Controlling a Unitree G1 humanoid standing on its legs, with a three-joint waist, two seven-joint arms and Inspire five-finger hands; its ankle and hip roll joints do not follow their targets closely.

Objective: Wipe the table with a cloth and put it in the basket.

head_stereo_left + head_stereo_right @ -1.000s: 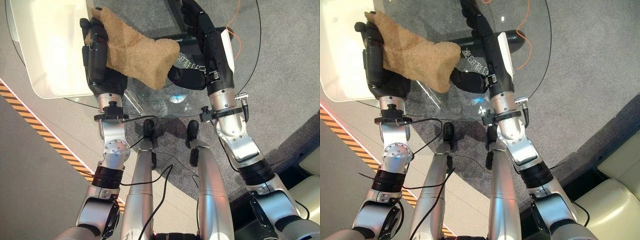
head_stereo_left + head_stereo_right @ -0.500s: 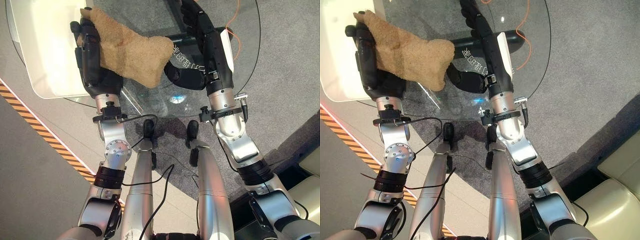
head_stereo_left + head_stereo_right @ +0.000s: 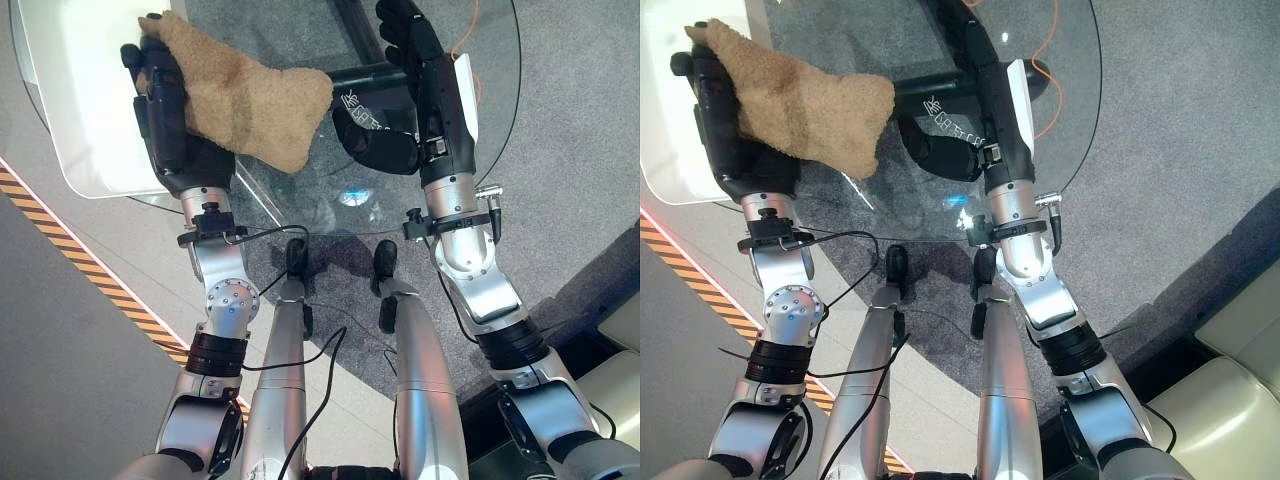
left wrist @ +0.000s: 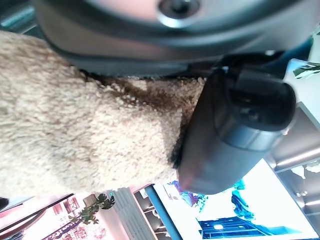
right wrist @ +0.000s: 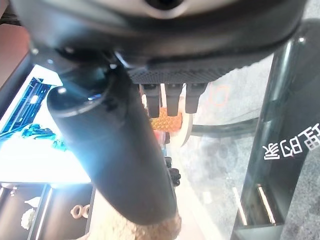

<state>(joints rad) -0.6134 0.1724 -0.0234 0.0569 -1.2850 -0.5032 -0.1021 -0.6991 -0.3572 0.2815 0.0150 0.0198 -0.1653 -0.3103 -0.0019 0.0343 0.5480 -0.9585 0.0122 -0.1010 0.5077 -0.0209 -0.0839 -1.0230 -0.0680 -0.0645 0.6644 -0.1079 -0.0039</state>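
Note:
A tan fuzzy cloth [image 3: 250, 95] hangs from my left hand [image 3: 165, 110], which is shut on one end of it. The free end droops over the left part of the round glass table [image 3: 500, 90]. In the left wrist view the thumb [image 4: 230, 135] presses into the cloth [image 4: 75, 125]. My left hand is at the edge of a cream-white container [image 3: 80, 100] at the table's left. My right hand [image 3: 420, 60] hovers over the right part of the glass, open with straight fingers [image 5: 170, 95] and holding nothing.
A black table frame [image 3: 350, 75] and an orange cable [image 3: 465, 40] show through the glass. Yellow-and-black striped tape [image 3: 120, 300] crosses the floor at the left. A cream seat [image 3: 620, 330] stands at the lower right.
My left hand has carried the cloth to the left, toward the cream-white container. The right hand has shifted slightly farther over the glass.

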